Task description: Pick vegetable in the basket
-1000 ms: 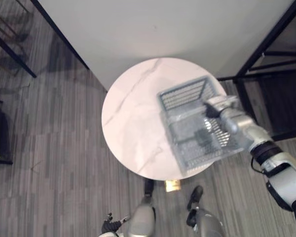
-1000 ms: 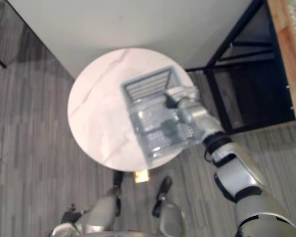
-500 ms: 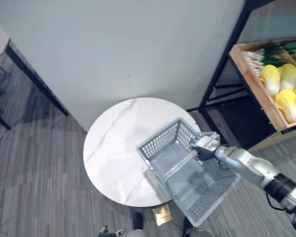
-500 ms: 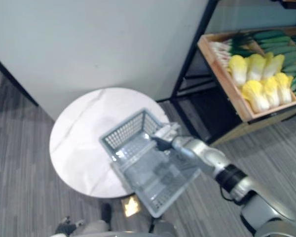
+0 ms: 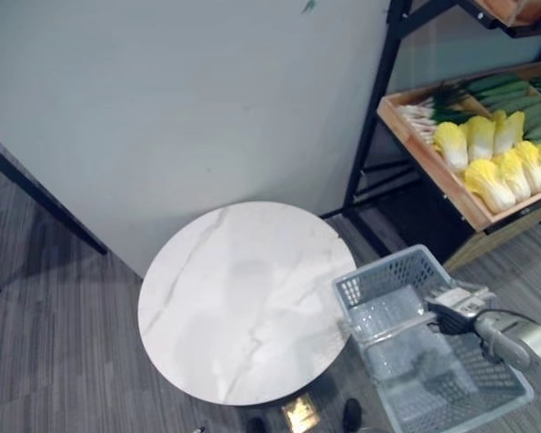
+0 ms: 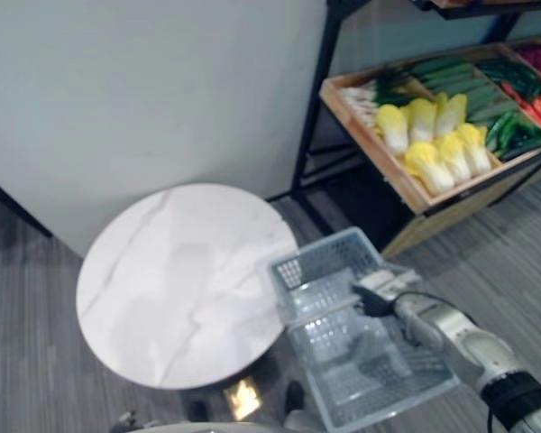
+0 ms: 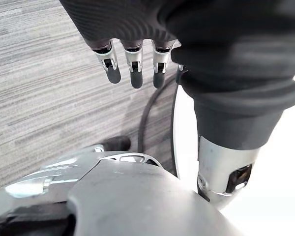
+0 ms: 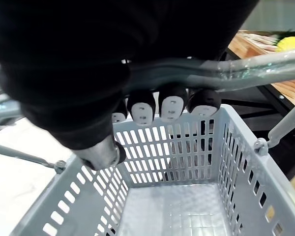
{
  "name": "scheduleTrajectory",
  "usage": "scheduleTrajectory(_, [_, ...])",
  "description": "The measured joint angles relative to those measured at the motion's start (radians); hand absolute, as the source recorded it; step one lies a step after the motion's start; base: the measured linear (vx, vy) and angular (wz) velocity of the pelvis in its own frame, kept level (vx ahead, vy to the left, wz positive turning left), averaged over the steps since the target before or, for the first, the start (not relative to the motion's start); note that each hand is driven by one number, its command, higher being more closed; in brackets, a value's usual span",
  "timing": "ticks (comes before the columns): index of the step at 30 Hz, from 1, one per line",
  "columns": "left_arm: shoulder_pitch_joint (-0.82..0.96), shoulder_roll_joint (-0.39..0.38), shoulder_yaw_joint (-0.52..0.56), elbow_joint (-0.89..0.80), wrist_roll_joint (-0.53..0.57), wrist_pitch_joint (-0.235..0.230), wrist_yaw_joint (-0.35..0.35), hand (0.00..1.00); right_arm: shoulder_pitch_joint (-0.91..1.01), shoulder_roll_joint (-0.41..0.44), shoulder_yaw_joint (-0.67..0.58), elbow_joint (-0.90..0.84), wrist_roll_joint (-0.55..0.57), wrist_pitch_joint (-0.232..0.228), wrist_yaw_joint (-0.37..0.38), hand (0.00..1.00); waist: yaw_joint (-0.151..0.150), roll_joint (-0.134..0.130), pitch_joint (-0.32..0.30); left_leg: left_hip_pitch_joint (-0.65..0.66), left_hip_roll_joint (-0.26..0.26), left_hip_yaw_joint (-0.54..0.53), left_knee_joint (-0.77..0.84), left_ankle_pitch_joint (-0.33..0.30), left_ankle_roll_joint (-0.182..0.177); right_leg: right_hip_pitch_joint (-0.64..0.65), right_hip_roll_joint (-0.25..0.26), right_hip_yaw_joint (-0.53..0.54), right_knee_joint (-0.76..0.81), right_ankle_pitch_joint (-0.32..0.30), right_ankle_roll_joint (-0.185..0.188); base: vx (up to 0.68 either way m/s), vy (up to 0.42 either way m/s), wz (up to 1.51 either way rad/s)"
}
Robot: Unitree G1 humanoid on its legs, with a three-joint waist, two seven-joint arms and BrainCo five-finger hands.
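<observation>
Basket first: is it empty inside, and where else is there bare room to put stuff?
Yes, the basket is bare inside its four walls, under the handle the right hand grips. The whole round table beside it is bare too. The wooden tray is crowded with cabbages.

Looks like a grocery shop, or a mock-up of one: black rack (image 5: pixel 376 99) far R holds a wooden crate (image 6: pixel 371 149) of yellow cabbages (image 6: pixel 437 149) & green veg (image 6: pixel 455 77); grey plastic shopping basket (image 6: pixel 317 271) near R. Round marble table (image 5: pixel 243 307), grey plank floor (image 5: pixel 54 307).
</observation>
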Motion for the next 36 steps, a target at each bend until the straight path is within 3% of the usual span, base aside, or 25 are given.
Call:
scheduleTrajectory(2, [0.000, -0.001, -0.013, 0.015, 0.001, 0.000, 0.000, 0.00, 0.035, 0.000, -0.032, 0.022, -0.036, 0.001, -0.021, 1.00, -0.015, 0.012, -0.010, 0.002, -0.001, 0.001, 0.000, -0.001, 0.000, 0.001, -0.002, 0.001, 0.000, 0.000, 0.000, 0.00, 0.000, 0.00])
scheduleTrajectory(8, [0.007, -0.004, -0.036, 0.021, 0.002, 0.000, -0.002, 0.00, 0.110, 0.028, -0.125, 0.119, -0.077, 0.003, -0.081, 1.00, -0.019, 0.028, -0.035, 0.020, 0.001, 0.003, 0.000, -0.004, -0.002, 0.019, 0.000, 0.002, -0.004, -0.003, 0.004, 0.00, -0.002, -0.01])
scheduleTrajectory(16, [0.036, -0.005, -0.049, 0.021, 0.002, -0.002, 0.001, 0.00, 0.206, 0.104, -0.310, 0.184, -0.112, 0.028, -0.122, 1.00, -0.062, 0.018, -0.046, 0.067, -0.012, 0.055, -0.001, -0.027, -0.005, 0.022, -0.008, 0.055, 0.024, -0.009, 0.008, 0.00, 0.019, -0.19])
scheduleTrajectory(20, [0.026, 0.023, -0.074, 0.020, 0.005, -0.003, 0.005, 0.00, 0.203, 0.121, -0.336, 0.170, -0.119, 0.058, -0.128, 1.00, -0.088, -0.016, -0.036, 0.029, -0.048, 0.180, 0.045, -0.058, 0.019, -0.082, -0.019, 0.179, 0.049, 0.012, 0.046, -0.07, 0.065, -0.86])
scheduleTrajectory(21, [0.014, 0.039, -0.074, 0.015, 0.005, -0.002, 0.009, 0.00, 0.200, 0.137, -0.336, 0.141, -0.123, 0.076, -0.128, 1.00, -0.091, -0.043, -0.023, -0.003, -0.055, 0.229, 0.116, -0.078, 0.049, -0.110, -0.036, 0.196, 0.041, -0.018, 0.040, -0.07, 0.065, -0.85])
scheduleTrajectory(22, [0.014, 0.034, -0.071, 0.011, 0.005, -0.003, 0.013, 0.00, 0.196, 0.146, -0.337, 0.132, -0.127, 0.092, -0.129, 1.00, -0.093, -0.016, -0.020, -0.016, -0.023, 0.277, 0.130, -0.092, 0.075, -0.096, -0.036, 0.140, 0.008, -0.064, 0.030, -0.14, 0.077, -1.33])
scheduleTrajectory(23, [0.001, 0.022, -0.058, 0.006, 0.008, -0.008, 0.017, 0.00, 0.143, 0.165, -0.314, 0.126, -0.144, 0.103, -0.129, 1.00, -0.078, 0.015, 0.006, -0.018, 0.036, 0.347, 0.148, -0.106, 0.083, -0.154, -0.033, -0.012, 0.188, -0.080, -0.092, -0.15, 0.054, -1.28])
scheduleTrajectory(24, [0.000, 0.023, -0.047, 0.003, 0.011, -0.008, 0.020, 0.00, 0.113, 0.168, -0.293, 0.123, -0.145, 0.105, -0.130, 1.00, -0.076, 0.016, 0.017, -0.016, 0.057, 0.377, 0.166, -0.114, 0.086, -0.184, -0.039, -0.074, 0.320, -0.102, -0.128, -0.10, 0.045, -1.50])
scheduleTrajectory(25, [-0.003, 0.036, -0.037, -0.017, 0.020, -0.007, 0.023, 0.00, 0.081, 0.169, -0.264, 0.118, -0.145, 0.097, -0.135, 1.00, -0.067, -0.001, 0.037, -0.003, 0.078, 0.416, 0.200, -0.134, 0.092, -0.190, -0.071, -0.164, 0.509, -0.132, -0.171, -0.02, 0.023, -1.38])
scheduleTrajectory(26, [-0.005, 0.053, -0.035, -0.025, 0.021, -0.003, 0.022, 0.00, 0.057, 0.177, -0.255, 0.117, -0.147, 0.093, -0.138, 1.00, -0.061, -0.050, 0.038, -0.006, 0.084, 0.468, 0.273, -0.164, 0.087, -0.162, -0.109, -0.228, 0.553, -0.154, -0.174, 0.00, 0.011, -1.21])
scheduleTrajectory(27, [-0.013, 0.055, -0.029, -0.030, 0.021, -0.001, 0.022, 0.00, 0.048, 0.178, -0.254, 0.118, -0.148, 0.093, -0.138, 1.00, -0.060, -0.061, 0.040, -0.012, 0.078, 0.480, 0.295, -0.180, 0.077, -0.164, -0.090, -0.235, 0.536, -0.145, -0.174, -0.05, -0.007, -1.38])
scheduleTrajectory(28, [-0.008, 0.039, -0.006, -0.019, 0.022, 0.000, 0.022, 0.00, -0.001, 0.196, -0.250, 0.121, -0.152, 0.096, -0.142, 1.00, -0.039, -0.025, 0.035, -0.045, 0.115, 0.470, 0.286, -0.195, 0.090, -0.126, -0.017, -0.181, 0.387, -0.122, -0.168, -0.16, -0.040, -1.49])
scheduleTrajectory(29, [-0.012, 0.026, 0.013, -0.011, 0.024, -0.001, 0.015, 0.00, -0.028, 0.208, -0.239, 0.115, -0.152, 0.098, -0.148, 1.00, -0.032, -0.016, 0.037, -0.026, 0.138, 0.554, 0.262, -0.168, 0.095, -0.124, -0.014, -0.188, 0.463, -0.168, -0.205, -0.18, -0.037, -1.51])
scheduleTrajectory(31, [-0.016, 0.030, 0.000, -0.008, 0.024, 0.000, 0.010, 0.00, -0.032, 0.210, -0.219, 0.116, -0.152, 0.094, -0.149, 1.00, -0.037, -0.013, 0.033, -0.017, 0.139, 0.610, 0.259, -0.151, 0.088, -0.070, -0.089, -0.233, 0.529, -0.223, -0.156, -0.09, -0.039, -1.07])
scheduleTrajectory(34, [-0.016, 0.034, -0.002, -0.012, 0.023, 0.000, 0.010, 0.00, -0.069, 0.217, -0.149, 0.113, -0.152, 0.091, -0.148, 1.00, -0.012, -0.025, 0.023, -0.058, 0.188, 0.701, 0.320, -0.146, 0.084, -0.038, -0.173, -0.275, 0.418, -0.205, -0.115, -0.09, -0.194, -1.09])
scheduleTrajectory(35, [-0.025, 0.039, -0.002, -0.013, 0.024, 0.000, 0.011, 0.00, -0.072, 0.225, -0.143, 0.108, -0.152, 0.090, -0.147, 1.00, -0.012, -0.022, 0.023, -0.086, 0.214, 0.715, 0.351, -0.142, 0.080, -0.033, -0.174, -0.275, 0.358, -0.182, -0.061, -0.08, -0.333, -0.50])
scheduleTrajectory(36, [-0.046, 0.039, 0.000, -0.006, 0.024, 0.002, 0.011, 0.00, -0.072, 0.231, -0.143, 0.101, -0.152, 0.090, -0.146, 1.00, -0.018, -0.011, 0.023, -0.121, 0.245, 0.714, 0.382, -0.128, 0.073, -0.021, -0.140, -0.284, 0.277, -0.191, 0.002, -0.09, -0.434, -0.56])
